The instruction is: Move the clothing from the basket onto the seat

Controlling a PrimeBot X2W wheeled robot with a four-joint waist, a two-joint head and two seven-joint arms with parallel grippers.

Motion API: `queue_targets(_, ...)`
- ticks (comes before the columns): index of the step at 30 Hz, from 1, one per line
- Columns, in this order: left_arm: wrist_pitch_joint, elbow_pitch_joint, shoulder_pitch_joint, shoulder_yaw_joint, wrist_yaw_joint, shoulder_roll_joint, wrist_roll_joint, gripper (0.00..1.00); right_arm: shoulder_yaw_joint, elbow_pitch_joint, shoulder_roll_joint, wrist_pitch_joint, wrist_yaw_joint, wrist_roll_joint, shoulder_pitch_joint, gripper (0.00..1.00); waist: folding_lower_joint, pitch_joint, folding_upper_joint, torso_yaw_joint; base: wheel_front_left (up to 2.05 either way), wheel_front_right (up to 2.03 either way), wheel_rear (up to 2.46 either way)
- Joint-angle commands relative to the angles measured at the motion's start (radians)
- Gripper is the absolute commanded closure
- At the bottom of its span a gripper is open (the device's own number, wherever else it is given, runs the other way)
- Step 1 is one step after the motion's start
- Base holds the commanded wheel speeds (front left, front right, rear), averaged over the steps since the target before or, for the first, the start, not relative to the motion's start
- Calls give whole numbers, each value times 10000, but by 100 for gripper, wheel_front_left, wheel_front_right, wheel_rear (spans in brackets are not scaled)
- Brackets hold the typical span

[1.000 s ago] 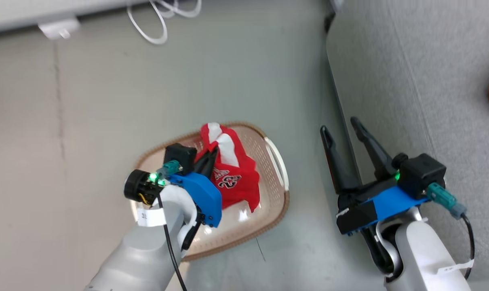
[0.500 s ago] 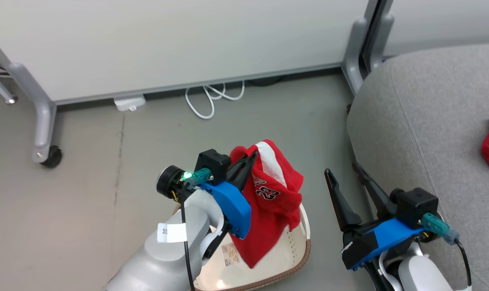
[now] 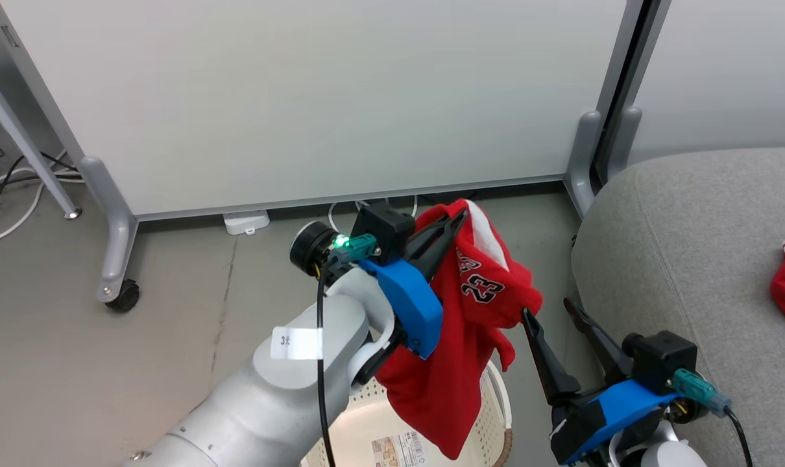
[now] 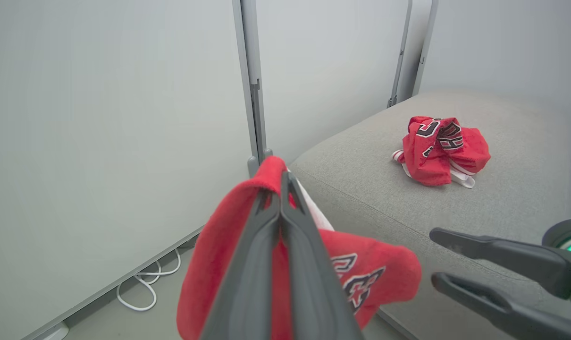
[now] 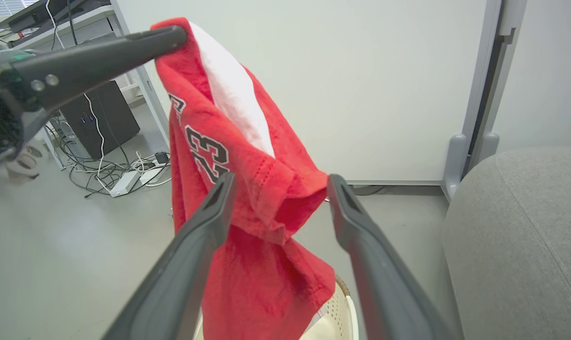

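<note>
A red garment (image 3: 480,292) with a white stripe and the number 23 hangs in the air above the basket (image 3: 494,397), with my left gripper (image 3: 460,217) shut on its top fold. In the left wrist view the closed fingers (image 4: 266,264) pinch the red cloth (image 4: 210,264). My right gripper (image 3: 548,309) stands open just right of the hanging cloth, its fingertips just short of the cloth's edge. A second crumpled red garment (image 4: 439,148) lies on the grey seat (image 3: 691,246) at the right.
White partition panels stand behind on grey feet with a castor (image 3: 123,295). A white cable (image 4: 146,288) lies along the base. In the right wrist view a dark computer tower (image 5: 101,118) and tangled cables sit on the floor at the left.
The camera has tilted up. My left gripper has lifted the red garment up and rightward out of the basket. The right gripper has stayed open.
</note>
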Motion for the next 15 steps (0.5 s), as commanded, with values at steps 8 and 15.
queue_targets(8,-7,-160,-316,-329,165,3,-519,100,43,-144,-9,125,5,101,256,0,2,-157,-1,-61,0,0,0)
queue_targets(15,-93,-28,-339,-597,204,3,-792,100,102,-110,-9,188,5,95,275,0,2,-128,-1,-76,0,0,0)
